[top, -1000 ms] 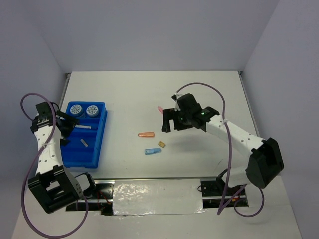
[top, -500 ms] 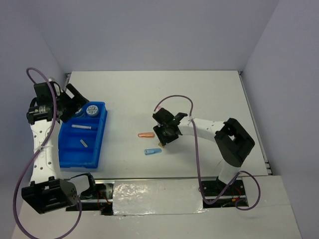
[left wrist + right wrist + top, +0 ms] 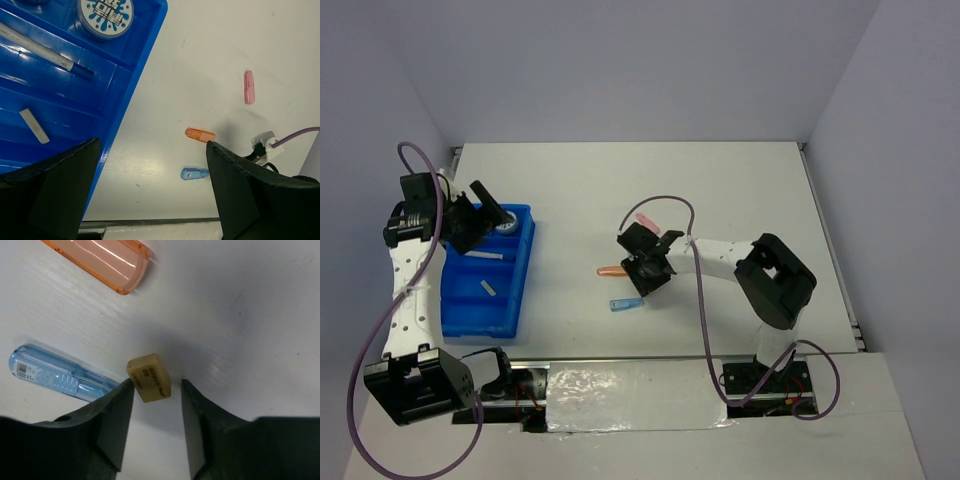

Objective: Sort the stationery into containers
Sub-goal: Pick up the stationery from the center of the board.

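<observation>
The blue tray (image 3: 460,318) lies at the left and holds a patterned tub (image 3: 106,12), a white pen (image 3: 45,50) and a grey block (image 3: 35,126). My left gripper (image 3: 482,216) hovers over the tray's far end, open and empty (image 3: 152,150). A pink stick (image 3: 647,218), an orange stick (image 3: 610,271) and a light-blue stick (image 3: 627,304) lie mid-table. My right gripper (image 3: 645,272) is low between them. The tan block (image 3: 148,377) sits between its narrowed fingertips (image 3: 156,390): the left finger touches it, while a gap shows at the right finger.
The orange stick (image 3: 100,262) and light-blue stick (image 3: 60,375) lie close to the right gripper's left side. The table's near edge with a metal rail (image 3: 630,385) runs just below. Grey walls enclose the table on three sides.
The right arm folded in and came down left over the tan block, and its jaws narrowed. The left arm swung up over the tray's far end, covering one tub.
</observation>
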`<state>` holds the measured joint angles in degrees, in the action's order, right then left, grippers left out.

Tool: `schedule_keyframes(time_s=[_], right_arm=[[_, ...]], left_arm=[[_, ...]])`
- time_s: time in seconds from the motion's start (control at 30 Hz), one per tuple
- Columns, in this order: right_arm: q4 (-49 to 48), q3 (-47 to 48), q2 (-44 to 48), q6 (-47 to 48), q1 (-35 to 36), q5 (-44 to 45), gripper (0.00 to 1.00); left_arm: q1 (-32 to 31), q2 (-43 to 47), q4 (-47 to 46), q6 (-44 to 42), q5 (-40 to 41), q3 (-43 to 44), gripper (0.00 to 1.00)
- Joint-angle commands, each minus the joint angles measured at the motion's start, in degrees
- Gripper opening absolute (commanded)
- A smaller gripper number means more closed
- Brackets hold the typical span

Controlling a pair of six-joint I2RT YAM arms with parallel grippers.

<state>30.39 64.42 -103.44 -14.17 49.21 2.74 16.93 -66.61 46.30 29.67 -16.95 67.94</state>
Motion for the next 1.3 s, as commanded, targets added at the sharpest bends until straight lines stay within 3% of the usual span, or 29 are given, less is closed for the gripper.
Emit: schedule_keyframes(time_s=[0.0,0.03,0.1,0.17,0.27,0.37,0.57,0.8,1.03,1.27], right_arm=[[-1.9,1.6,-1.9,0.6,0.7,1.6,0.47],[-2.3,1.2,-2.0,0.6,0.6,1.9,0.44],[-3.1,0.9,-1.8,0.6,0.7,2.4,0.3],[-3.2,0.7,-0.2,0.4,0.6,3.0,0.24],[-2.5,2.2,4.5,-1.5,0.6,3.2,0.22],[-4.4,5.2,11.3,-3.7,0.5,-1.3,0.22],[-13.1,6.9,21.1,-4.1,0.0,-13.6,0.21],[-14.4,8.5,23.5,-4.0,-0.1,-15.5,0.21],[-11.7,11.1,22.5,-2.9,-0.2,-13.6,0.21],[-8.3,12.4,20.5,-5.4,-2.5,-12.0,0.21]], left_arm=[[-0.1,0.5,-1.2,-2.2,-2.2,0.2,0.99],[-0.3,0.5,-1.4,-2.3,-2.6,0.3,0.99],[-1.3,0.5,-2.0,-2.5,-4.8,0.3,0.99],[-2.5,0.3,-2.9,-2.1,-6.9,0.0,0.99],[-7.1,-0.3,-3.5,1.2,-5.9,0.2,0.99],[-17.3,-0.6,-7.1,8.3,-5.7,-0.3,0.99],[-30.8,-2.3,-18.4,24.1,-10.6,-2.7,0.99],[-38.7,-5.8,-22.0,28.9,-9.9,1.2,0.98],[-42.2,-7.7,-25.2,31.0,-11.2,-0.4,0.72],[-42.8,-8.7,-23.0,29.5,-10.4,1.9,0.6]])
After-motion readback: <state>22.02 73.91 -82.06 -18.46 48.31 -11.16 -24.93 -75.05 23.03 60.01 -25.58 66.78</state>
